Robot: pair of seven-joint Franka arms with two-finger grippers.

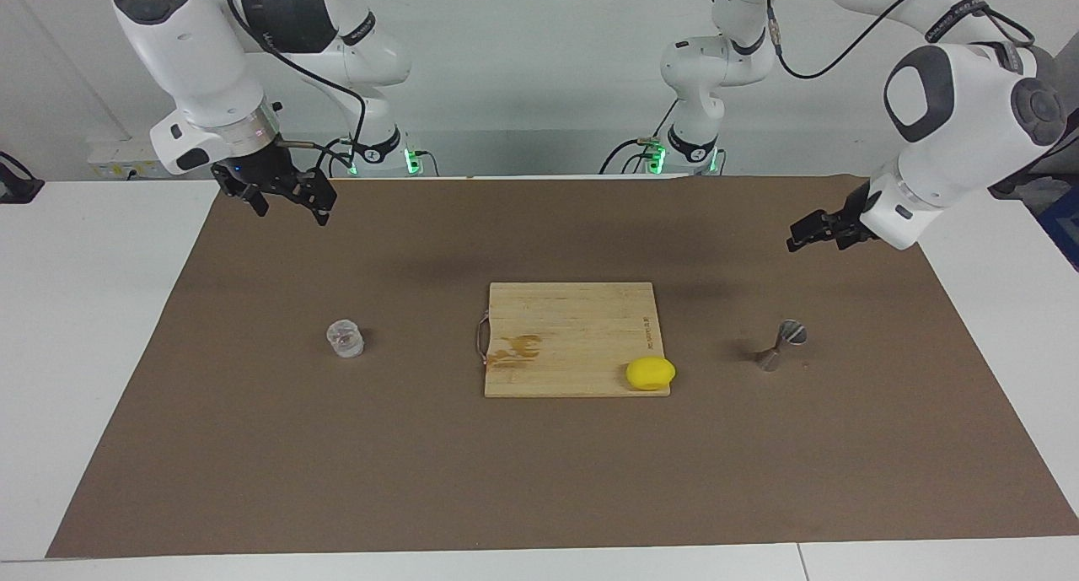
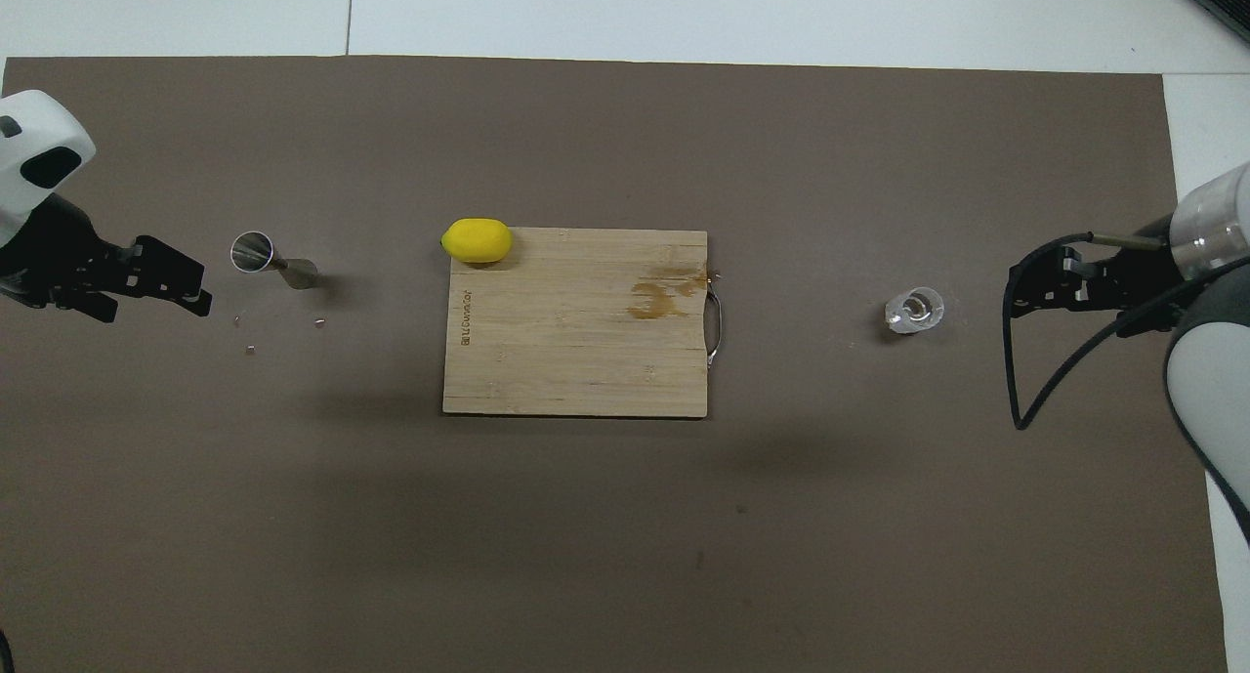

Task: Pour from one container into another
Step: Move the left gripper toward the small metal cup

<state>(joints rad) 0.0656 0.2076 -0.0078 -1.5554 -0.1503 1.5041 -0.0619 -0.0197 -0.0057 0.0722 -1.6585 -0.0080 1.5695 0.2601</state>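
Glass cup, clear with ribbed sides, stands upright on the brown mat toward the right arm's end of the table. I see a little something clear at its bottom in the overhead view, but I cannot tell what.

Right gripper hangs in the air over the mat near that end, holding nothing; its fingers stand apart. It is well clear of the cup.

Left gripper hovers over the mat at the left arm's end, also empty; its fingers are apart.

Jigger, silvery metal with an hourglass waist, stands upright on the mat toward the left arm's end, open mouth showing. I see nothing in the mouth. A few tiny specks lie on the mat just beside it.

Wooden cutting board lies flat between cup and jigger, metal handle toward the cup. I note small printed writing along the edge toward the jigger; not legible. A brownish stain marks the board near the handle. Yellow lemon rests on the board's corner farthest from the robots, on the jigger's side.
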